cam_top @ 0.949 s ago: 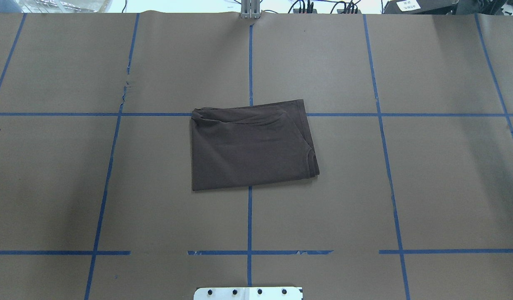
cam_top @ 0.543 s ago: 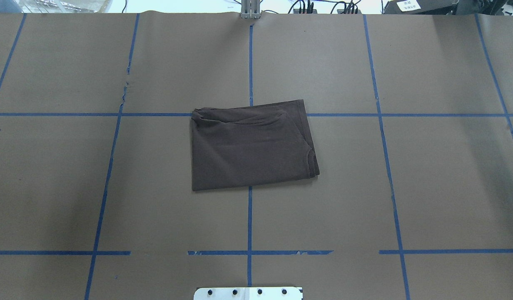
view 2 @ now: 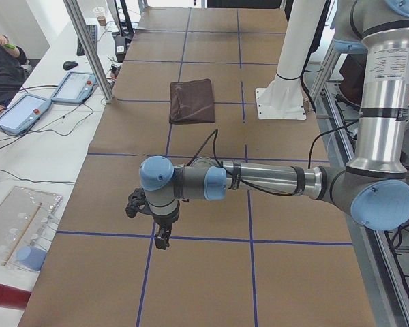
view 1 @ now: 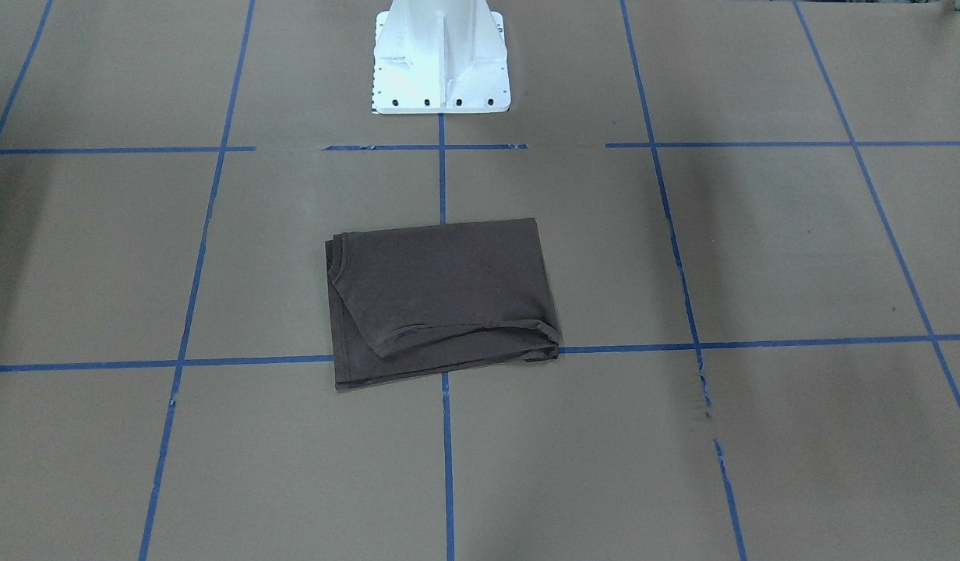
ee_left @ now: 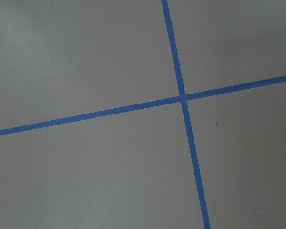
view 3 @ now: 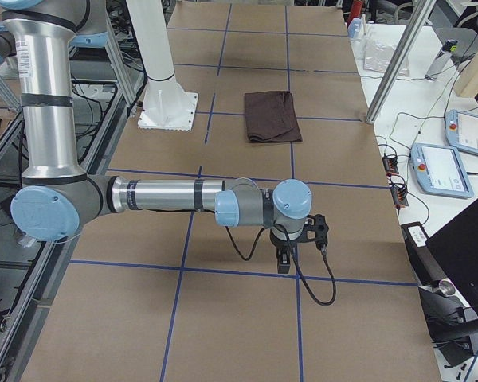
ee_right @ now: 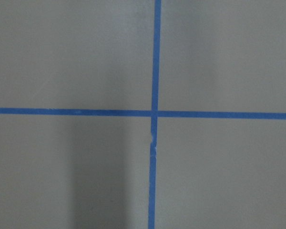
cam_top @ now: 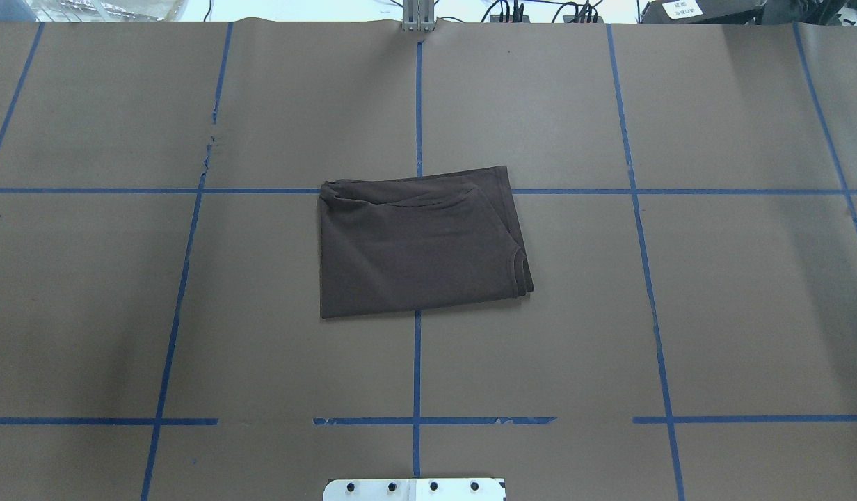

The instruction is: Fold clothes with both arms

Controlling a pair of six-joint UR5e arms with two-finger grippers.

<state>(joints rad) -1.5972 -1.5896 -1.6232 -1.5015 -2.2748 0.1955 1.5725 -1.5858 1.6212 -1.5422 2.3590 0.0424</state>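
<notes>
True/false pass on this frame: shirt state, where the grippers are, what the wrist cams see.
1. The T-shirt lies folded into a rectangle. True.
2. The left gripper holds the T-shirt. False: it hangs over bare paper near the table's end, far from it.
3. Both wrist views show only paper and blue tape. True.
4. The T-shirt touches the white pedestal. False: bare paper separates them.
5. The right gripper is far from the T-shirt. True.

left arm (view 2: 266, 178) stretched level, left pincer (view 2: 161, 242) pointing down, right arm (view 3: 159, 195) likewise, right pincer (view 3: 284, 266) down
</notes>
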